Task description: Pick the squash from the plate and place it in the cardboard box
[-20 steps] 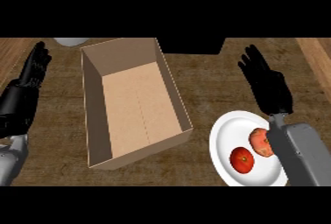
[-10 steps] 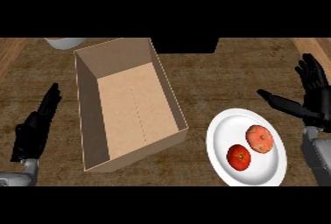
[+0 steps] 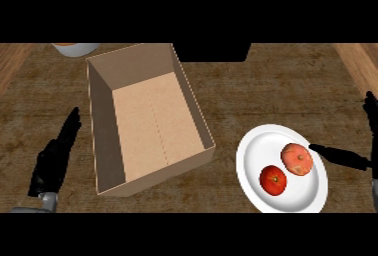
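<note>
2 round items sit on the white plate [image 3: 247, 165], and neither is held. The paler, orange-pink one, taken as the squash [image 3: 297, 159], lies just beside the tip of the right hand's [image 3: 341, 156] thumb, on the thumb's left. The redder one, a tomato-like fruit [image 3: 272, 180], lies below and further left of that thumb, close to the squash; whether the 2 touch is unclear.

Right hand: open, fingers straight, thumb spread toward the plate, nothing gripped. Left hand [image 3: 52, 160]: open, fingers straight, resting at the lower left just outside the left wall of the cardboard box [image 3: 193, 102].

Step in hand, as judged: approach and grasp of the squash. To do it well, bring the right hand over the squash from its right side, so that the fingers close round it alone and do not nudge the red fruit or tip the plate. The box stands open-topped to the left of the right hand, beyond the plate, so the carry is leftward and over the near wall.

Hard to make out:
- The right hand is cut by the view's right edge; only 1 thumb and part of the fingers show.
- A grey bowl [image 3: 74, 48] at the far left is cut off at the top; its contents are unclear.
</note>
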